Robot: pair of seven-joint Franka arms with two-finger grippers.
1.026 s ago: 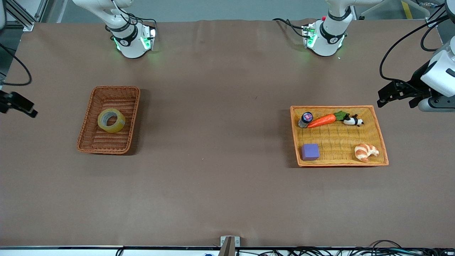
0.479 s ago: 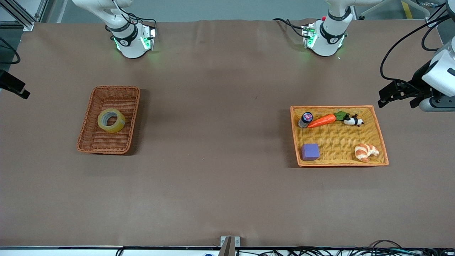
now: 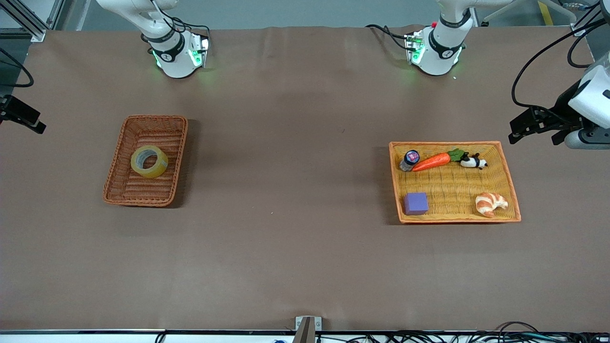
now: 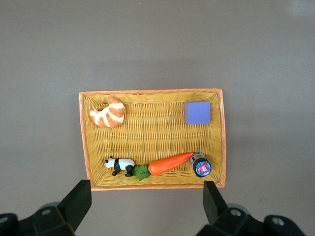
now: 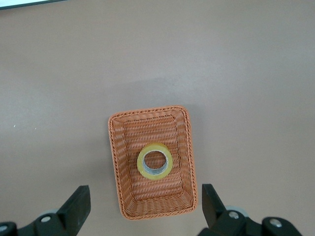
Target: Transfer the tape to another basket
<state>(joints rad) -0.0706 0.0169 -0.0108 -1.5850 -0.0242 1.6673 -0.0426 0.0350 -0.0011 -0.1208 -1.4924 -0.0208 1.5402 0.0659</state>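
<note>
Right pincer [image 5: 142, 209] hangs high with its fingers spread wide and nothing between them, and through its wrist camera I look straight down on the brown basket [image 5: 184, 162], where the tape [image 5: 155, 161] lies flat on the weave near the middle, hole up, clear of every wall. My left pincer [image 4: 142, 204] is likewise spread wide and holding nothing, high over the surface [image 3: 295, 190] with the yellow basket [image 4: 152, 135] directly below its camera; in there I see a croissant [image 4: 108, 112], a purple cube [image 4: 197, 112], a toy panda [image 4: 118, 164], a carrot [image 4: 170, 163] and a small jar [image 4: 201, 164], with bare weave in the middle. In the front view both pincers sit out at the ends of the surface, right [image 3: 21, 116], left [image 3: 536, 124]. With the roll alone in the brown basket, this fits either a tape waiting to go across or one already delivered, and I cannot tell which. If a grasp is due, I would judge it best done by centring the right pincer over the roll, dropping one finger into the hole and one outside the wall of the ring, and keeping both fingers away from the basket's raised rim.
</note>
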